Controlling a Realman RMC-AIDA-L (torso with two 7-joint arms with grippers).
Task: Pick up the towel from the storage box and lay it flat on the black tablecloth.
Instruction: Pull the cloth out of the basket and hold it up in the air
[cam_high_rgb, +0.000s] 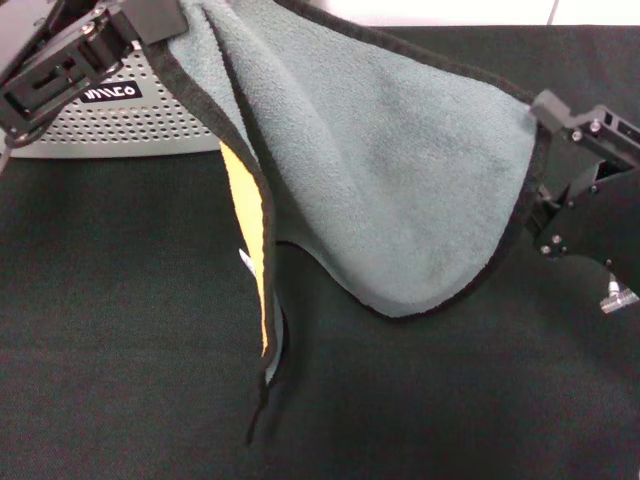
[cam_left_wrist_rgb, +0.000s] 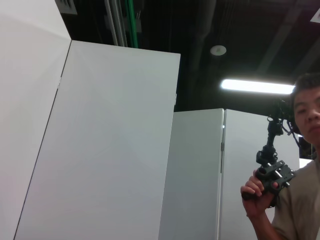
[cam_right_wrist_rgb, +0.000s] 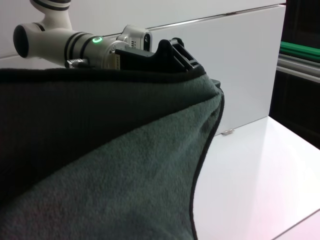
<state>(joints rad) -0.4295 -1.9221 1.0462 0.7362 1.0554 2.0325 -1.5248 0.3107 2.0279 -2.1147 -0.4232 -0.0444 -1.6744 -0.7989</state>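
While the left claw grips it, the towel (cam_high_rgb: 400, 170) hangs, stretched left-right.

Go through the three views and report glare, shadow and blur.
Head view: even light, the towel sharp, casting a dim shadow on the black tablecloth. Left wrist view: the ceiling strip light is blown out, dark ceiling around it. Right wrist view: the near towel is soft and dim, and the white surface glares pinkish.

Both arms are reaching out raised — the left hand (cam_high_rgb: 150, 25) is pinching the towel (cam_high_rgb: 390, 170) at its far-left corner, the right hand (cam_high_rgb: 545, 150) is part open at its right edge.
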